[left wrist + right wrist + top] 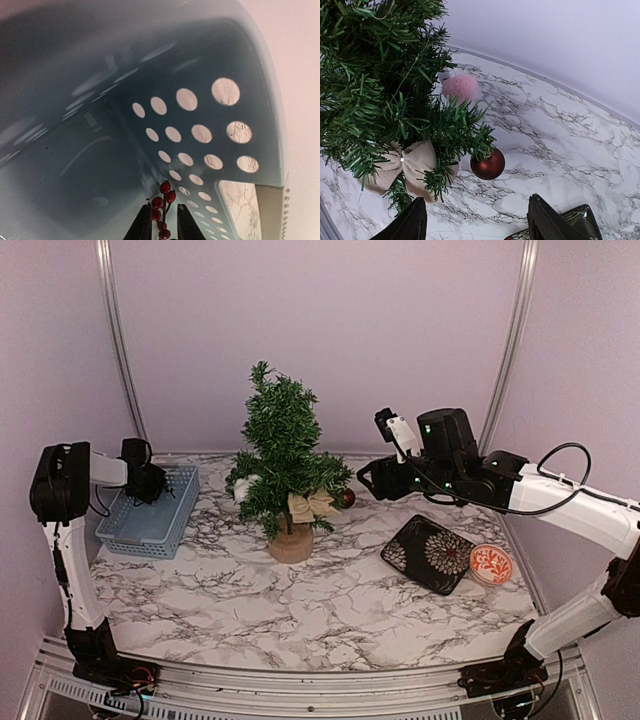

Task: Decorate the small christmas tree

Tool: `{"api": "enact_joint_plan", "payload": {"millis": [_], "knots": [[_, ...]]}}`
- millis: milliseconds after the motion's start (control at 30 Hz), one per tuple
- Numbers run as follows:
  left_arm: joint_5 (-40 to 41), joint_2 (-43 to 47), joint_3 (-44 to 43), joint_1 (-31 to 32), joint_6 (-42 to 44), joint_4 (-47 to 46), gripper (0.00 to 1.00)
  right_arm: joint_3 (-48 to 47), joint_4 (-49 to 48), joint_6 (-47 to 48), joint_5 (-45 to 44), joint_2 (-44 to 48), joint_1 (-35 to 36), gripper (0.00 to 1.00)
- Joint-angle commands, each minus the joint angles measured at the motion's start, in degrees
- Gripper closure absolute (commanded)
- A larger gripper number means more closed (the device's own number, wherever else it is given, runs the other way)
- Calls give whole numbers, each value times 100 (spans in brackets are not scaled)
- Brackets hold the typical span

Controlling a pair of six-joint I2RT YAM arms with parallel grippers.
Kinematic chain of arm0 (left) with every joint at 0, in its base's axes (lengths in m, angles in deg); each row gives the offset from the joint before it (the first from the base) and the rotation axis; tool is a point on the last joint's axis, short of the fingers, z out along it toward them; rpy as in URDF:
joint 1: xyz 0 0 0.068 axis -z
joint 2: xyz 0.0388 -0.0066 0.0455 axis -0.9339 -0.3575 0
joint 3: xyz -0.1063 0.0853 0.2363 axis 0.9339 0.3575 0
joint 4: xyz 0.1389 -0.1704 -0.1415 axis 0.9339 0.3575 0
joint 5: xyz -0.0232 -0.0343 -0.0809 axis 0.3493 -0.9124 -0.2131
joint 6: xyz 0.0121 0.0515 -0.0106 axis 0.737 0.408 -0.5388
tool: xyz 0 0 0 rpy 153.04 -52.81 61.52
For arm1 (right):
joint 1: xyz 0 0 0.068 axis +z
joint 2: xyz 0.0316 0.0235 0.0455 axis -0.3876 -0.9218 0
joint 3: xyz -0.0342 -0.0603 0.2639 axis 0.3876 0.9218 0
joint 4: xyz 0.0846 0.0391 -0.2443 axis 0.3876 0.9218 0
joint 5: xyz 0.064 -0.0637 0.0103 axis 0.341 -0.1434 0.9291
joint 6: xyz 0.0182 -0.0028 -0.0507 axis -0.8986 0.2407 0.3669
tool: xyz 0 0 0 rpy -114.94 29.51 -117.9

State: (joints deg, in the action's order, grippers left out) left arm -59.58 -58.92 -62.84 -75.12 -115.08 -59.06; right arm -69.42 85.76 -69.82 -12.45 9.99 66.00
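Observation:
The small christmas tree stands mid-table on a tan stump; it fills the left of the right wrist view. A beige bow, a pink pompom and a dark red bauble hang on it. My right gripper is open and empty, just right of the tree, higher than the bauble. My left gripper is inside the blue basket, its fingers closed around a red berry sprig.
A black patterned plate and a small orange-and-white dish lie at the right. The basket's perforated wall is close around the left gripper. The back wall stands behind the tree.

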Motion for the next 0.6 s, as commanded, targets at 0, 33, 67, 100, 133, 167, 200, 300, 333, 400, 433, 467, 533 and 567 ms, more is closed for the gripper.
{"api": "enact_joint_plan", "payload": {"millis": [0,33,67,100,133,167,200,300,333,400,433,467,533,567], "knots": [[-252,-258,-207,-13,46,453,84,-2,-48,-76,12,94,-38,33],[-249,-270,-205,-17,57,453,85,2,-46,-76,9,90,-34,33],[-238,-280,-197,-17,67,453,86,2,-42,-76,-4,89,-31,33],[-228,-296,-193,-17,84,452,87,4,-34,-72,-6,83,-31,33],[-236,-316,-192,-16,95,453,88,3,-25,-76,-6,81,-35,33],[-244,-341,-202,-16,107,453,88,9,-21,-76,-8,85,-38,33],[-258,-366,-220,-17,118,582,89,17,-19,-76,-8,89,-33,33],[-205,-449,-274,-17,203,741,89,33,-5,-76,-8,98,-31,33],[-172,-467,-286,-17,246,759,89,30,5,-81,-6,106,-31,33],[-144,-536,-355,-14,290,854,90,33,27,-81,-15,122,-32,33],[-190,-576,-417,-17,282,913,89,29,47,-72,-15,132,-33,33],[-262,-570,-423,-12,286,926,88,35,56,-64,-16,145,-36,33],[-139,-415,-360,49,422,922,84,49,68,-56,-32,171,-31,33],[-15,-320,-333,94,543,920,83,73,56,-60,-44,189,-33,33]]}}
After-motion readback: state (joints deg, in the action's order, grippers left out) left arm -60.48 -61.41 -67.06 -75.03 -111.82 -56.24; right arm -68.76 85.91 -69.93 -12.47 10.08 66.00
